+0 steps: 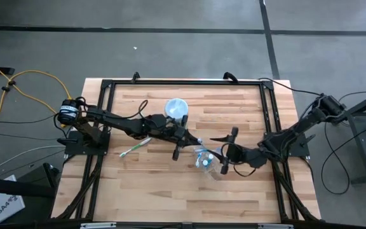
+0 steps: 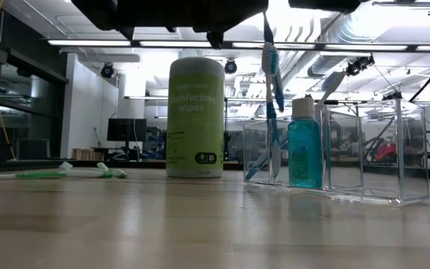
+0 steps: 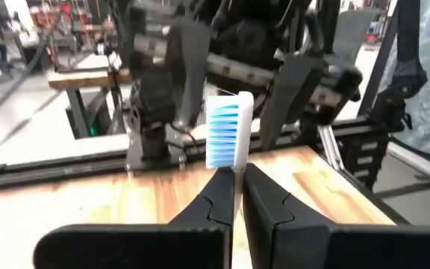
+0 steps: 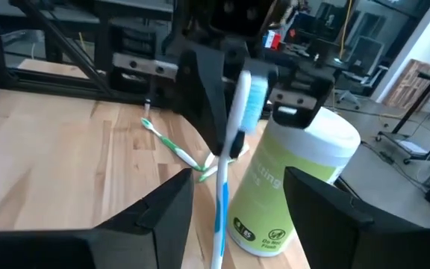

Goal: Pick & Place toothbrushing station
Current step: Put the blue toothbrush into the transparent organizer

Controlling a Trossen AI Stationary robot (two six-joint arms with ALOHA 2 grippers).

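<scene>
Plainly the blue-white toothbrush (image 2: 272,67) is a light, stiff, slim thing with a smooth handle that could twist or slip between hard fingers, so the best hold is across the flat of the handle just below the head, which is where the left pincer (image 3: 237,196) has it, fingers pressed together on the neck with the bristles standing above them. It hangs upright over the clear plastic container (image 2: 364,149), a thin-walled organiser with several compartments that looks light enough to slide if knocked; it stands near the middle of the worktop (image 1: 151,184), toward the right-hand edge, and holds a white-capped bottle (image 2: 304,146) of teal liquid and another blue brush. The right pincer (image 4: 237,198) waits beside the container with its fingers partly apart, gripping nothing. Farther back, the green-white toothbrush (image 1: 136,148) lies flat toward the left edge, and a tub of disinfecting wipes (image 2: 195,117) stands upright nearer the far edge.
</scene>
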